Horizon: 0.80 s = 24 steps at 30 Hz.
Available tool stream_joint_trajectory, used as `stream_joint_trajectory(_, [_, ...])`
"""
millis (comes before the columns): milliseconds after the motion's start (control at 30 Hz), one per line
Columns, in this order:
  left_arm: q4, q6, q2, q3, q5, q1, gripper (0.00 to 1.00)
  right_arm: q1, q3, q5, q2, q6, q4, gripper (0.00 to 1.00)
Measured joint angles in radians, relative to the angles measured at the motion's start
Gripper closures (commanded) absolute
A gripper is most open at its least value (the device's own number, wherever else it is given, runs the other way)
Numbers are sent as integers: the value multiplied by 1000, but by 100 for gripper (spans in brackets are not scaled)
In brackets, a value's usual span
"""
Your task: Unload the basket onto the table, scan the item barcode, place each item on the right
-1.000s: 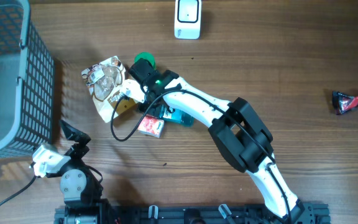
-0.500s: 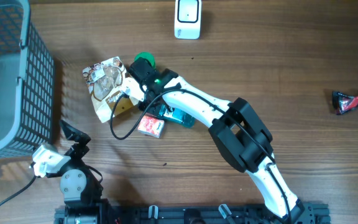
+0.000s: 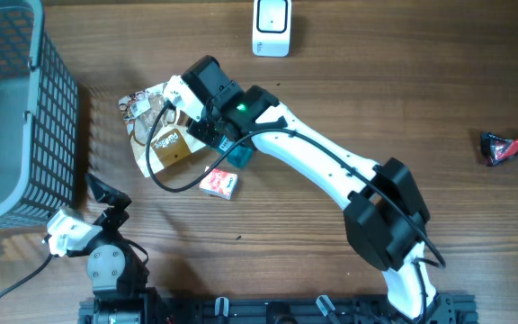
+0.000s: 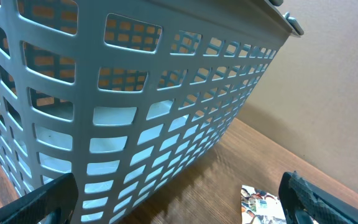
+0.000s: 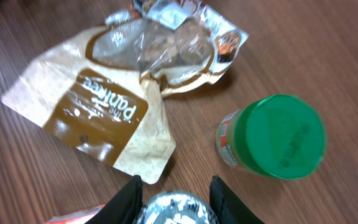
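Note:
My right gripper (image 3: 229, 146) (image 5: 176, 200) is shut on a teal item (image 3: 239, 156) whose crinkled silver foil top (image 5: 176, 210) fills the gap between the black fingers. It hangs over the table beside a cream and brown snack bag (image 3: 157, 128) (image 5: 99, 106). Under the wrist stands a green-lidded jar (image 5: 272, 137); the overhead view does not show it, since the arm covers it. A white scanner (image 3: 271, 25) stands at the back edge. My left gripper (image 3: 106, 193) (image 4: 179, 202) is open near the front left, holding nothing.
A grey mesh basket (image 3: 7, 108) (image 4: 135, 106) fills the left side. A red packet (image 3: 218, 184) lies just in front of the snack bag. A black and red wrapper (image 3: 508, 147) lies far right.
The right jaws closed on the teal item and the arm lifted it toward the back, away from the red packet. The left arm has not moved.

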Motion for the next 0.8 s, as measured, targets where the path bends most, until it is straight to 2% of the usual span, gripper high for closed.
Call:
stream_joint_trajectory(167, [0,0,0,0,0,0,0,0,1,0,-18,62,-15,81])
stream_joint_trajectory(467, [0,0,0,0,0,0,0,0,13,-1,-33,109,-214,84])
stream_joint_trajectory(500, [0,0,0,0,0,0,0,0,13,-1,-33,110,-213,84])
stream_joint_trajectory(667, [0,0,0,0,0,0,0,0,13,-1,-33,116,-105,69])
stream_joint_trajectory(800, [0,0,0,0,0,0,0,0,13,0,-33,120,-19,69])
